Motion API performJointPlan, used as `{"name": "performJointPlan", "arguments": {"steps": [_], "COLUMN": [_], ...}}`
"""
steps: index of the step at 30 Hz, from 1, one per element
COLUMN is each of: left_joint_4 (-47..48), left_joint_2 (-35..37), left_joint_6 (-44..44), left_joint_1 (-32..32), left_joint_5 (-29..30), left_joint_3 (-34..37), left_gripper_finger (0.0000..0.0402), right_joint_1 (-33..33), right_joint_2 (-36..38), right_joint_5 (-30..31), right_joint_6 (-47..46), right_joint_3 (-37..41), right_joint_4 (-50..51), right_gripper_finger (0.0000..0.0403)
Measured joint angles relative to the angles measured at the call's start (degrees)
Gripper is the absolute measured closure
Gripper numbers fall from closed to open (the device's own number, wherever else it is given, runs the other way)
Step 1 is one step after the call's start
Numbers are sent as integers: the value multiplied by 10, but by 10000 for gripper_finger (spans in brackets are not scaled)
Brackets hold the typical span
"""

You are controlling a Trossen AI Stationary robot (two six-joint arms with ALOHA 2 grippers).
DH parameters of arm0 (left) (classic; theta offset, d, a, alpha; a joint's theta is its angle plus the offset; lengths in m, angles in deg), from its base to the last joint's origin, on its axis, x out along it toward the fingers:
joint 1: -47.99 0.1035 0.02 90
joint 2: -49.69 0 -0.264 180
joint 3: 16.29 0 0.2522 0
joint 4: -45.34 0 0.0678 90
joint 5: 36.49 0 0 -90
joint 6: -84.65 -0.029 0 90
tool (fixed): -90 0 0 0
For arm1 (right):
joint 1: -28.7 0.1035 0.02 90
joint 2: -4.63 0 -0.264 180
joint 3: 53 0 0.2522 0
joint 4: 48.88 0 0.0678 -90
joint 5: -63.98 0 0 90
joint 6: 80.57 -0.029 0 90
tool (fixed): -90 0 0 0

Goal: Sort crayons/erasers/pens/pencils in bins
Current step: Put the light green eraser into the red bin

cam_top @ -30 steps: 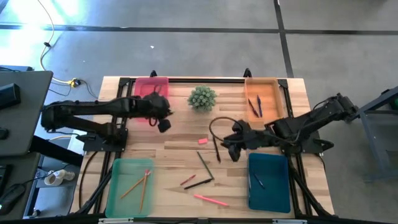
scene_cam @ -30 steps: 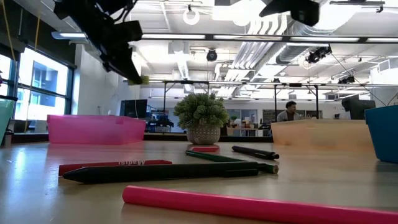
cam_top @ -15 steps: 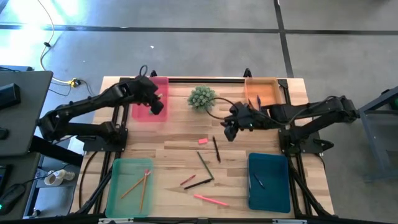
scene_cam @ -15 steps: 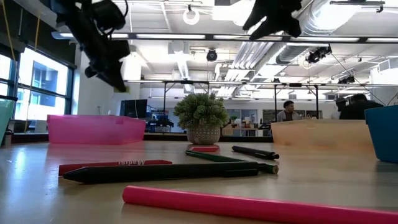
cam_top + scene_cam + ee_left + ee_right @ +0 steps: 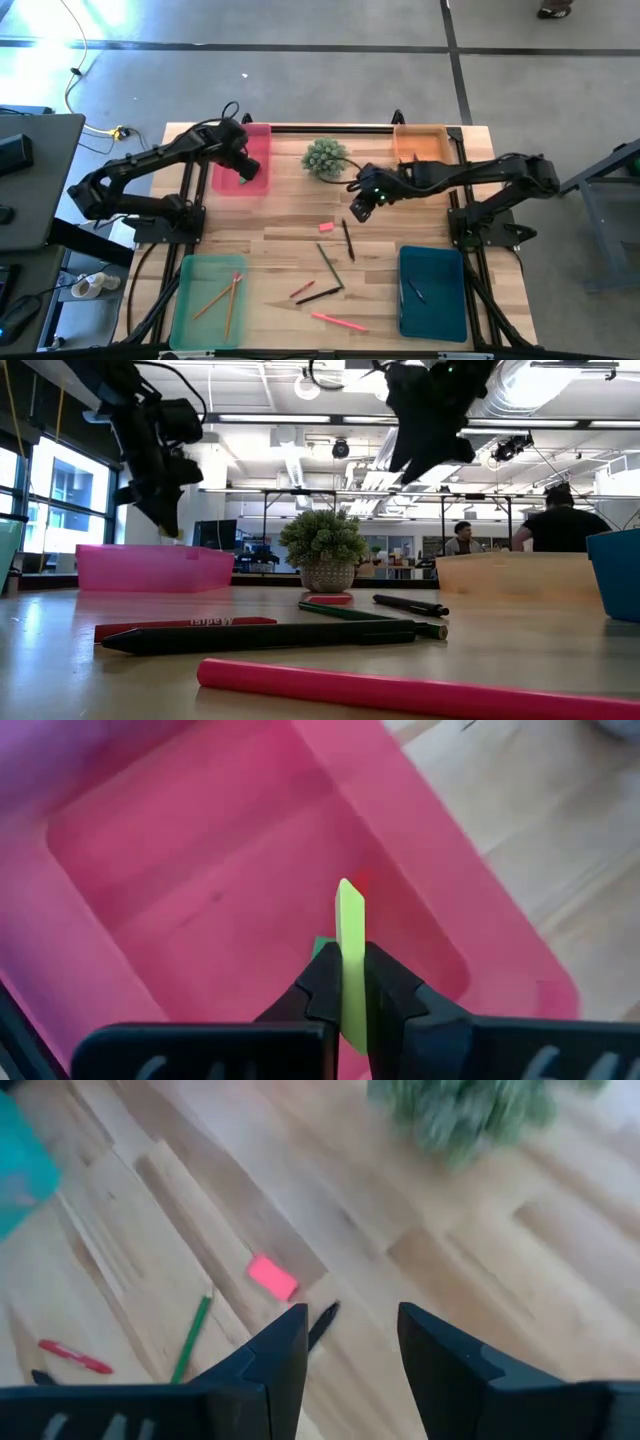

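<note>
The wooden table [image 5: 290,215] carries four bins; the pink bin [image 5: 241,160] sits at its far left corner, and the left gripper [image 5: 345,985] hovers over it, fingers clamped on a thin green eraser [image 5: 350,955] standing on edge. The right gripper [image 5: 350,1340], fingers spread and empty, hangs near the potted plant [image 5: 325,157] above the black pen [image 5: 348,240] and pink eraser [image 5: 325,227]. Released off-centre, the light eraser could bounce off the bin's rim onto the table.
</note>
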Motion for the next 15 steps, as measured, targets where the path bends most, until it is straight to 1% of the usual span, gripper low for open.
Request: {"name": "performJointPlan", "arguments": {"steps": [7, 15], "left_joint_4": [2, -1], "left_joint_2": [-29, -38], "left_joint_6": [-5, -13], "left_joint_1": [20, 27], "left_joint_5": [1, 5], "left_joint_3": [0, 0], "left_gripper_finger": [393, 342], "right_joint_1": [20, 48], "right_joint_2": [-58, -115], "right_joint_5": [-9, -9], "right_joint_6": [-103, -213], "right_joint_3": [0, 0], "right_joint_4": [3, 4], "right_gripper_finger": [254, 254]}}
